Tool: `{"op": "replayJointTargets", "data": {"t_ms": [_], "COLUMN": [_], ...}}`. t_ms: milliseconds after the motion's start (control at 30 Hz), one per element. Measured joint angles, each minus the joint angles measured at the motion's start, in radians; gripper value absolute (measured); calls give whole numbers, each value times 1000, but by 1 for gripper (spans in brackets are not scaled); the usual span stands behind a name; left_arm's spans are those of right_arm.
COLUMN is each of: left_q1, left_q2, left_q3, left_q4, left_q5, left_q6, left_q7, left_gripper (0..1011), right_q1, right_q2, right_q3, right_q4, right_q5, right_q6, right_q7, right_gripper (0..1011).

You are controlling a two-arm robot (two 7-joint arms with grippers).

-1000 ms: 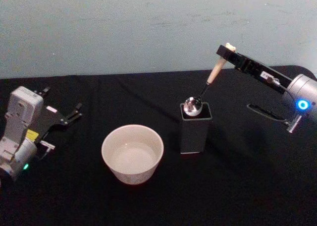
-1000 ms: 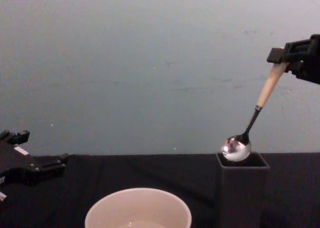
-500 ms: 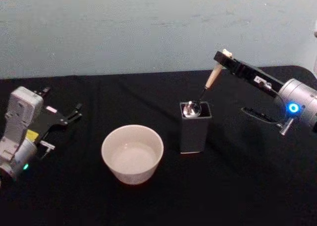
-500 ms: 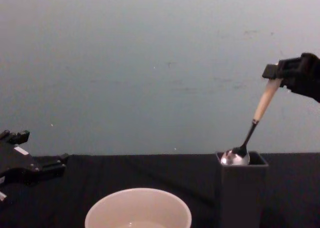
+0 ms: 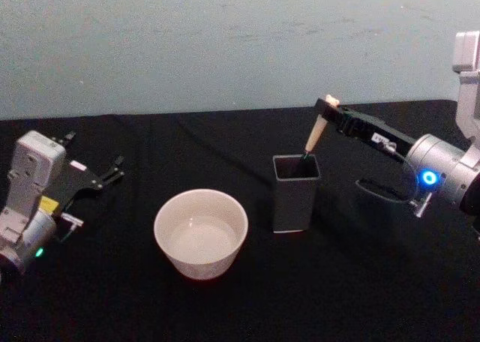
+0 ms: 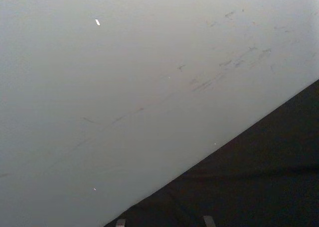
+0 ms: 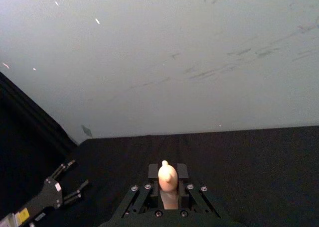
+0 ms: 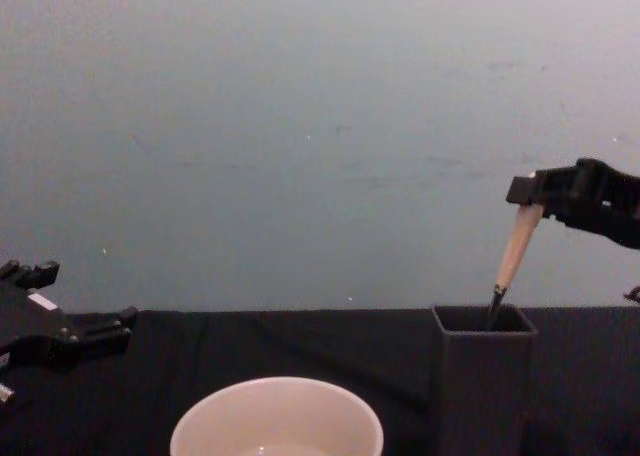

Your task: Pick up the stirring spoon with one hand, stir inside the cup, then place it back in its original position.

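Holding the spoon: our right gripper [image 5: 328, 107] is clamped on the top of the stirring spoon [image 5: 313, 136], its fingers closed just under the bear head.
Spoon's place: the metal bowl and most of the dark neck sit down inside the dark grey holder [image 5: 295, 199]; the beige handle sticks out of the mouth, tilted up toward the gripper on the robot's right.
Contact: we cannot tell whether the bowl rests on the holder's floor, since the walls hide it.
Cup: the cream cup [image 5: 196, 265] stands just left of the holder, apart from it, with nothing in it that we can make out but a pale, perhaps wet, bottom.
Left arm: our left gripper [image 5: 116, 169] is parked low over the black table [image 5: 225, 312] at the far left, well apart from the cup, its fingers spread and empty.
Progress, as we judge it: the spoon is in its home slot and in our grasp at once, which fits either end of the task: the first grasp or the put-back. These pictures alone do not settle which.
If it is the put-back: only lowering the spoon further if it is not yet down, letting go and drawing the right arm clear are left.
If it is the pick-up: the lift, the stir in the cup and the return are all left.
Care point: the tilted handle rises above the holder's rim, so we should open gently to keep the narrow holder from tipping.
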Motion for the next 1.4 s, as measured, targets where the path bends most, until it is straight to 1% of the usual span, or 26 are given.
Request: {"op": "replayJointTargets", "data": {"t_ms": [233, 533, 633, 967, 1100, 1400], "left_q1": [0, 0, 0, 0, 0, 0], "left_q2": [0, 0, 0, 0, 0, 0], "left_q3": [0, 0, 0, 0, 0, 0], "left_q4": [0, 0, 0, 0, 0, 0], "left_q5": [0, 0, 0, 0, 0, 0], "left_q6": [0, 0, 0, 0, 0, 0], "left_q7": [0, 0, 0, 0, 0, 0], "left_gripper": [1001, 1001, 1001, 1001, 1002, 1001], "right_q1": [7, 12, 15, 20, 22, 23], "right_q2": [9, 12, 12, 13, 11, 11], "right_q3": [-35, -63, -74, -92, -98, -97], "right_q4": [20, 37, 45, 57, 61, 61], "right_q5": [-6, -11, -19, -39, -46, -46], "right_q6": [-8, -11, -11, -8, 2, 3], "right_q7": [2, 0, 0, 3, 0, -1], "right_gripper": [215, 215, 216, 215, 215, 215]}}
